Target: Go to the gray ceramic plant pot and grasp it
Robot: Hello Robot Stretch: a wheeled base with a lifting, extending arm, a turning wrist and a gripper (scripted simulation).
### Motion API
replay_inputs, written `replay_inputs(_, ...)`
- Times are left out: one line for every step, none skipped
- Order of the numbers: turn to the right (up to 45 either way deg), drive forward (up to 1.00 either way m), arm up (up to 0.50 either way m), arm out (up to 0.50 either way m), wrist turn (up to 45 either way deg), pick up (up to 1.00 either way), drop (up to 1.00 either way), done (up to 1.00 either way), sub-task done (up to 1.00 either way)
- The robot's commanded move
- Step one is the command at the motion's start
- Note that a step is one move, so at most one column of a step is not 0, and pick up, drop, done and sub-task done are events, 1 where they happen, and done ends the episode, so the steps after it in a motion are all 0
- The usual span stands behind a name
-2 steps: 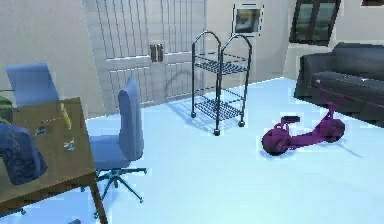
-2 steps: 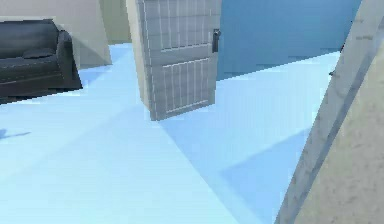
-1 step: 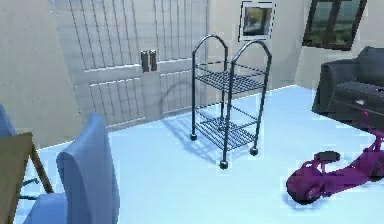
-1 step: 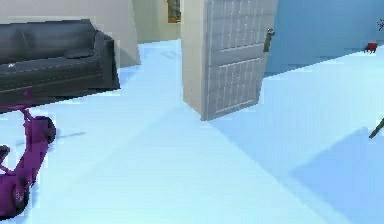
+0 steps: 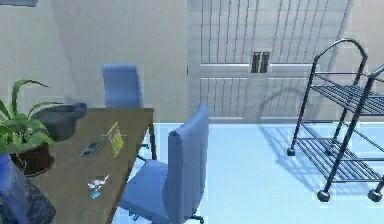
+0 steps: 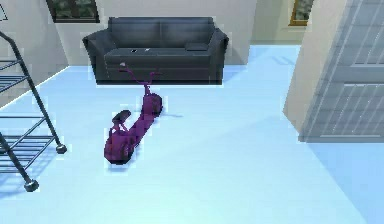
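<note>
On the wooden table (image 5: 75, 170) at the forward view's left stands a dark gray round vessel (image 5: 62, 119) near the table's far end. Just in front of it, at the table's left edge, a leafy green plant (image 5: 18, 118) grows from a dark pot (image 5: 34, 160). Small items lie on the tabletop: a yellow-green card (image 5: 117, 139), a flat dark thing (image 5: 91, 150) and a small pale blue thing (image 5: 97, 184).
Two blue chairs (image 5: 172, 175) (image 5: 122, 86) stand by the table. A black wire cart (image 5: 345, 110) (image 6: 20, 115) is at the forward view's right, with a panelled door (image 5: 262, 60) behind. A purple thing (image 6: 133, 125) lies on the floor before a dark sofa (image 6: 155, 48).
</note>
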Motion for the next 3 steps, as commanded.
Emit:
replay_inputs(0.0,0.05,0.0,0.0,0.0,0.0,0.0,0.0,0.0)
replay_inputs(27.0,0.0,0.0,0.0,0.0,0.0,0.0,0.0,0.0)
replay_inputs(0.0,0.7,0.0,0.0,0.0,0.0,0.0,0.0,0.0)
